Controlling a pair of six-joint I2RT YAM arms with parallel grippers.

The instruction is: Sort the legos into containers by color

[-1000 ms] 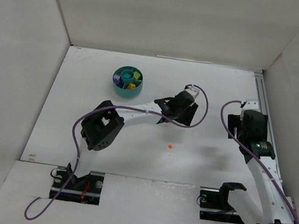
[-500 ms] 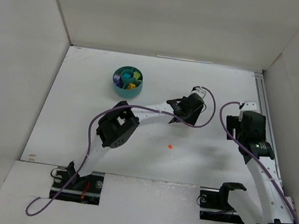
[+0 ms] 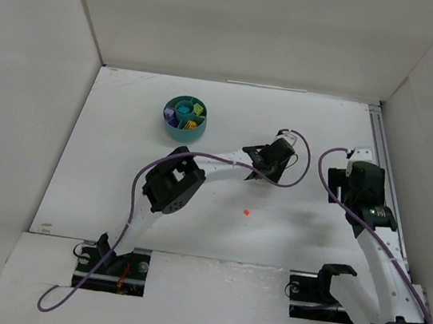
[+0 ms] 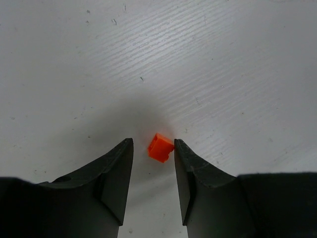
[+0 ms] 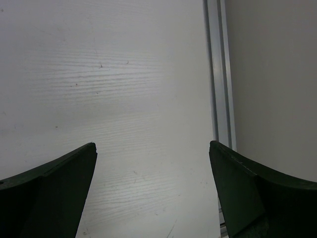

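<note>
A bright orange lego (image 4: 160,147) stands out against the white table (image 4: 223,59), whose surface is streaked with fine grey grain. The left gripper (image 4: 153,143) is matte black. The bowl (image 3: 174,132) is teal, its compartments showing purple, yellow and lime-green legos (image 3: 190,124). Purple cables (image 3: 132,198) trail along white arms (image 3: 380,261) with black joints.

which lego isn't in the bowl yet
The orange one, lying alone on the white table near its middle. The other legos in view sit in the teal bowl compartments.
</note>
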